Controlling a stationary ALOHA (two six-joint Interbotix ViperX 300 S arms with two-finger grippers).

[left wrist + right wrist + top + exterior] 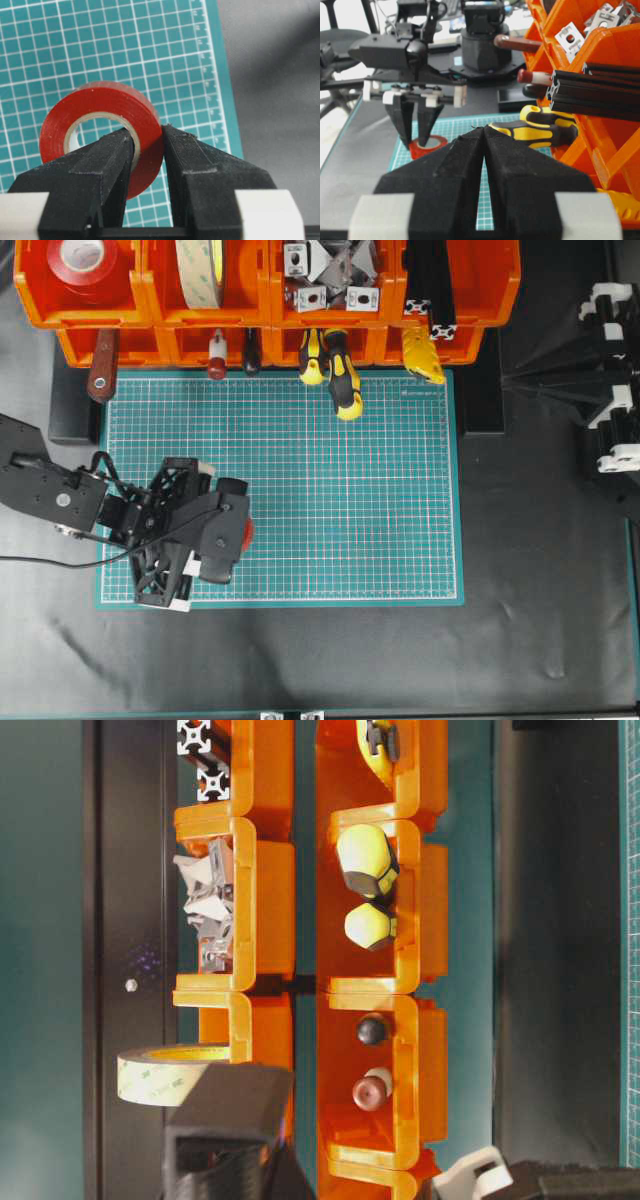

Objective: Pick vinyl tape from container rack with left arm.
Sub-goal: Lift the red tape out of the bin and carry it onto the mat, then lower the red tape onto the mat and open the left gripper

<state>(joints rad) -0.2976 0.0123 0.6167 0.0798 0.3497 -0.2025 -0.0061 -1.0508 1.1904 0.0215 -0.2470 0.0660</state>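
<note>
So the biggest thing is the green cutting mat, with the container rack running along its far edge. Rack bins hold another red roll, a cream tape roll, metal brackets and black extrusions; yellow-black screwdrivers and a wooden handle stick out of the lower row over the mat. Left arm sits over the mat's near-left corner. Left gripper is pinching the vinyl tape, one finger through the core, one outside, just above the mat. Right gripper is parked off to the side, fingers pressed together, nothing in them.
</note>
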